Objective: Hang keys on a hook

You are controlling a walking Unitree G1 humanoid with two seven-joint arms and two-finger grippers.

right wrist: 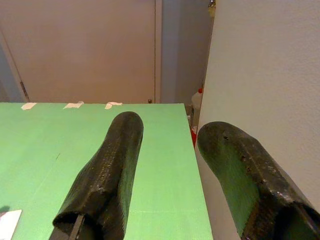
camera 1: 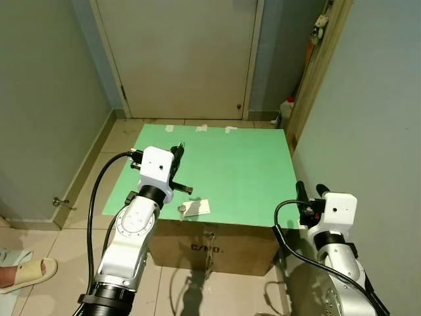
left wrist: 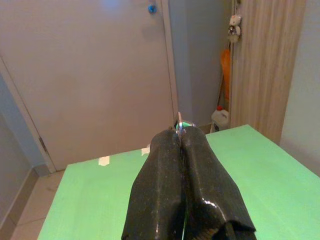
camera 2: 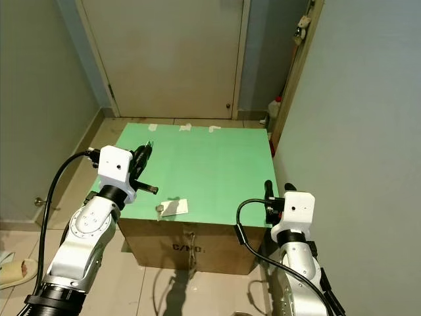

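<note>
Keys are held in the left claw; a white tag lies at the near edge of the green counter, ungrasped. Left claw hovers clenched above; right claw waits released beside the counter.

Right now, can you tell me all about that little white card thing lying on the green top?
The white card is small, flat and rectangular, and looks like paper or thin plastic. It lies slightly askew near the front edge of the green tabletop, which sits on a cardboard box. At its left end sits a small round metallic piece; it is too small to tell what it is. The left hand is above and behind the card, not touching it.
</note>
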